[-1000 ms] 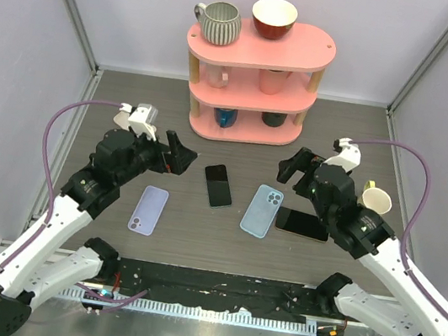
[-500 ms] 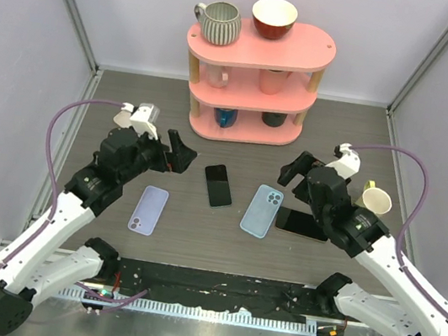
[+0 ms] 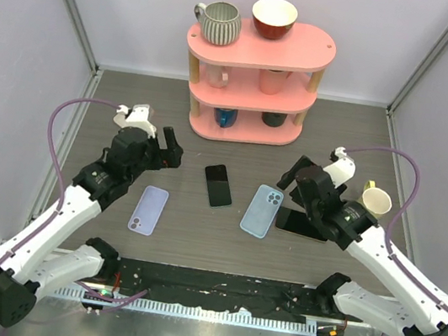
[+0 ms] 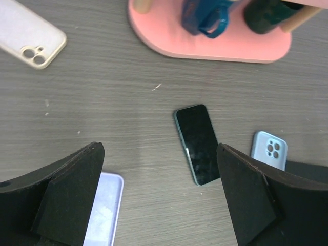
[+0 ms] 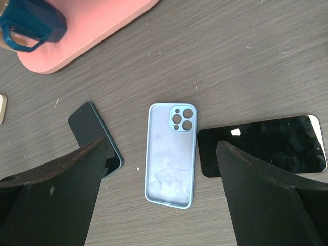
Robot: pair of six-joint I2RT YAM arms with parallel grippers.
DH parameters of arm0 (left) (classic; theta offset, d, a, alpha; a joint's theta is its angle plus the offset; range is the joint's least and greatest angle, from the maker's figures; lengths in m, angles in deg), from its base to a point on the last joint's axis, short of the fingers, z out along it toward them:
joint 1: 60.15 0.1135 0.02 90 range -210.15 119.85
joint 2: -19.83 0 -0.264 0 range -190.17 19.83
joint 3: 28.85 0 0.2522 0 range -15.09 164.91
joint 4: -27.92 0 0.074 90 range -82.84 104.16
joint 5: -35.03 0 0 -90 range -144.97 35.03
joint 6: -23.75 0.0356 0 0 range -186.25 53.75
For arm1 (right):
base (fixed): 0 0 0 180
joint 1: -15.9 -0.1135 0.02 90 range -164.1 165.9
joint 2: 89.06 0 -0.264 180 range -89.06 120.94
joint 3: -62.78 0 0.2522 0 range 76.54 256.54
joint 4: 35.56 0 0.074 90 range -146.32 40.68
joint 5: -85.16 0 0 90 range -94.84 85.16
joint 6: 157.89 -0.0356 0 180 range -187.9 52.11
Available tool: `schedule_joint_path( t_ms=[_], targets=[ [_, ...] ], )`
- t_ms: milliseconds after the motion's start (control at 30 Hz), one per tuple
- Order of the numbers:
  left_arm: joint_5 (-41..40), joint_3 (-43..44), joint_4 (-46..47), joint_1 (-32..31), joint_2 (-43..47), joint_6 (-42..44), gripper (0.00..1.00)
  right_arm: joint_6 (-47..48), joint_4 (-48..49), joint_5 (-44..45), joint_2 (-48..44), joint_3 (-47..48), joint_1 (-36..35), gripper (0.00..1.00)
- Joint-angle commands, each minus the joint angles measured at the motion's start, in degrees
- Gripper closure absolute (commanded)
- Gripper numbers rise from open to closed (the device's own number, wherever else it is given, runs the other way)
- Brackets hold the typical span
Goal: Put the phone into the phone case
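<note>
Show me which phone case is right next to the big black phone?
The light blue case, beside the big phone. The lilac case lies far left.

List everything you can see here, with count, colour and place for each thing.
shelf: one, pink, back centre
ribbed mug: one, grey, top tier
bowl: one, red, top tier
cups: two, pink, middle tier
mugs: two, blue and dark, bottom tier
phones: two, black, table centre and right
cases: three; lilac left, blue centre, whitish left of shelf
cream cup: one, far right
left gripper: black, jaws open, over table
right gripper: black, jaws open, over table
</note>
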Motion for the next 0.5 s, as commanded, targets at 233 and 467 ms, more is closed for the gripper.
schedule_joint_path(
  t_ms=[233, 467],
  targets=[
    [-9.86, 6.5, -17.27, 2.97, -8.51, -13.63, 0.06, -2.22, -0.83, -1.39, -0.75, -1.72, -0.1, 0.08],
    [-12.48, 3.17, -23.24, 9.14, -10.55, -26.87, 0.14, -0.2, 4.7, -2.88, -7.51, -7.07, -0.1, 0.08]
  ],
)
